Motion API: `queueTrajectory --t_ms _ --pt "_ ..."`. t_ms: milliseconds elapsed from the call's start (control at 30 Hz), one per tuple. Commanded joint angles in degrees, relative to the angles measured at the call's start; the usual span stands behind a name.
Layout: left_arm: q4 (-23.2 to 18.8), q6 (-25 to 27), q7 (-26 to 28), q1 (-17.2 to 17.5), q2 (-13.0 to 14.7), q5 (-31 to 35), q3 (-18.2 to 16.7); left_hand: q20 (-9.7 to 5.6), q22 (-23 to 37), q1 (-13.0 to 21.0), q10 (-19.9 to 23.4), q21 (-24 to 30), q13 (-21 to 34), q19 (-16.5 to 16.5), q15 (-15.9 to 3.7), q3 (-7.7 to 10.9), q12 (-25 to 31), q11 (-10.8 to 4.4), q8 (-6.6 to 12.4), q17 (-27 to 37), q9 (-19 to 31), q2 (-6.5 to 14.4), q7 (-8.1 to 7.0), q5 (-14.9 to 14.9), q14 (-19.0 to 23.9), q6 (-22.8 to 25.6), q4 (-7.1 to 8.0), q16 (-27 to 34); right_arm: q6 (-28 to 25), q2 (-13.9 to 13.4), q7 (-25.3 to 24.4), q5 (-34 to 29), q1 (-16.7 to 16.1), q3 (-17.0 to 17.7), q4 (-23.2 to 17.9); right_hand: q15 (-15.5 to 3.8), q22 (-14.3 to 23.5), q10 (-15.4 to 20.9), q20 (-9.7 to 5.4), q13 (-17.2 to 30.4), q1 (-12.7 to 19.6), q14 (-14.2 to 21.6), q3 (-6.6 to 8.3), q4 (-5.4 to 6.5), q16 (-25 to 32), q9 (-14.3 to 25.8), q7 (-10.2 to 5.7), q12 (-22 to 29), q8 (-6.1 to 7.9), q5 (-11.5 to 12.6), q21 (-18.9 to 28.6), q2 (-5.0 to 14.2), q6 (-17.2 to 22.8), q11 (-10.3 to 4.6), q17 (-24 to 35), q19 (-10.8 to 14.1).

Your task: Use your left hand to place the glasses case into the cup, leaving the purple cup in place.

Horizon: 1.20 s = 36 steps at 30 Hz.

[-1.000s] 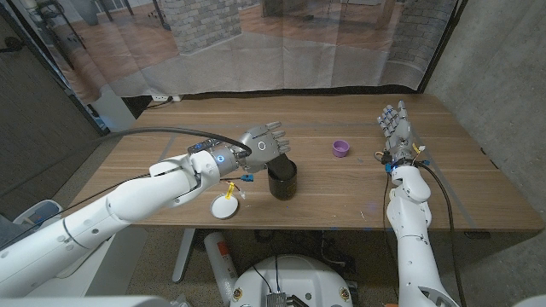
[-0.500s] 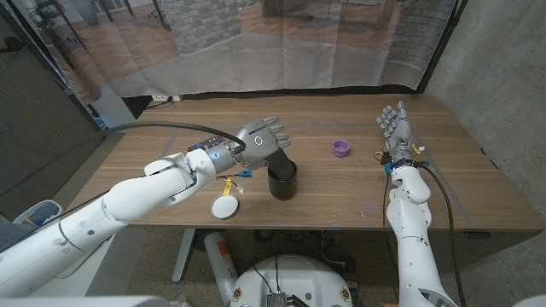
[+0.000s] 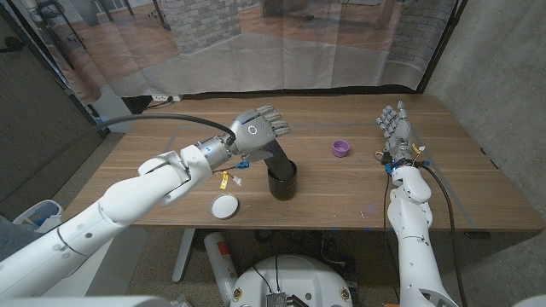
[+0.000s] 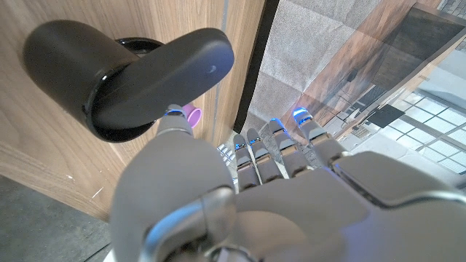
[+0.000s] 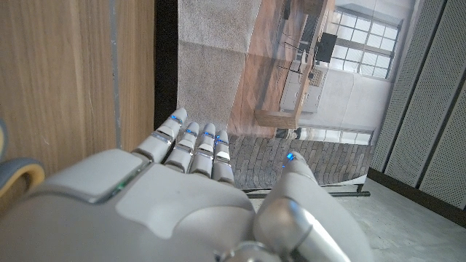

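A black cup (image 3: pixel 282 181) stands near the middle of the table. The dark grey glasses case (image 4: pixel 156 80) lies slanted in it, one end inside and the other sticking out over the rim of the black cup (image 4: pixel 62 62). In the head view the glasses case (image 3: pixel 271 157) juts up toward my left hand (image 3: pixel 258 131), which hovers just above and behind the cup with fingers spread and nothing in it. In the left wrist view my left hand (image 4: pixel 255 189) has its thumb tip close to the case. The small purple cup (image 3: pixel 341 148) stands to the right, apart. My right hand (image 3: pixel 395 126) stands open at the table's right side.
A white round lid (image 3: pixel 225 206) lies near the front edge, left of the black cup. Small yellow and blue tags (image 3: pixel 234 176) hang by my left wrist. A sliver of the purple cup (image 4: pixel 191 114) peeks past the case. The table's far edge meets a curtain.
My left hand has lifted up and back from the black cup, leaving the glasses case leaning in it. The right hand and purple cup have not moved.
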Motion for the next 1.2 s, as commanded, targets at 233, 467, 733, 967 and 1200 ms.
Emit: queueTrajectory --t_ms 233,467,733,967,1200 --pt "1.85 2.98 4.96 1.94 -4.81 -6.08 -2.36 0.12 0.34 -2.79 0.19 0.4 0.02 0.5 -2.13 -0.63 0.3 0.64 0.3 0.2 0.16 0.78 0.97 0.75 0.64 -0.45 1.95 0.59 -0.23 -0.45 0.65 0.11 0.48 0.92 1.11 -0.19 0.12 0.37 -0.75 0.17 0.73 0.43 0.17 -0.31 -0.04 0.24 0.19 0.2 -0.07 -0.23 -0.12 0.26 0.53 0.17 0.34 0.43" --pt "2.69 4.18 5.87 2.32 -7.1 -8.83 -3.15 0.17 0.45 -4.78 -0.18 0.51 -0.1 0.35 -1.88 -1.16 0.2 1.14 0.27 0.29 0.18 1.6 1.65 0.97 0.68 -0.72 3.31 0.63 -0.07 -0.45 0.98 0.05 0.77 1.04 1.62 -0.21 0.12 0.4 -0.76 0.17 0.73 0.4 0.15 -0.33 -0.06 0.24 0.17 0.21 -0.06 -0.23 -0.12 0.27 0.56 0.22 0.34 0.45" --pt "4.27 6.03 8.44 1.94 -9.73 -9.44 -2.65 0.36 0.56 -6.98 -0.59 0.59 -0.25 0.05 -1.48 -1.69 0.12 1.65 0.16 0.37 0.18 2.72 2.13 1.11 0.88 -1.23 4.83 0.73 -0.46 -0.5 0.88 -0.47 0.91 1.05 1.6 -0.21 0.12 0.43 -0.74 0.17 0.73 0.42 0.14 -0.36 -0.06 0.24 0.14 0.21 -0.08 -0.23 -0.14 0.29 0.54 0.27 0.33 0.47" --pt "4.97 6.3 8.73 1.57 -9.99 -9.84 -2.34 0.4 0.59 -7.77 -0.67 0.6 -0.32 -0.09 -1.33 -1.92 0.12 1.73 0.14 0.39 0.17 3.06 2.32 1.15 0.91 -1.4 5.35 0.73 -0.62 -0.49 0.82 -0.7 0.97 1.12 1.45 -0.23 0.12 0.41 -0.76 0.17 0.74 0.47 0.13 -0.39 -0.04 0.24 0.16 0.2 -0.08 -0.24 -0.15 0.32 0.56 0.24 0.33 0.5" --pt "5.35 6.08 9.27 1.38 -9.92 -10.65 -2.22 0.45 0.6 -8.29 -0.71 0.65 -0.38 -0.1 -1.19 -2.1 0.13 1.78 0.22 0.39 0.16 3.25 2.43 1.18 0.89 -1.26 5.66 0.71 -0.63 -0.41 0.77 -0.85 1.05 1.09 1.43 -0.19 0.12 0.41 -0.79 0.17 0.74 0.49 0.12 -0.41 -0.05 0.24 0.1 0.19 -0.08 -0.24 -0.16 0.34 0.58 0.19 0.33 0.51"
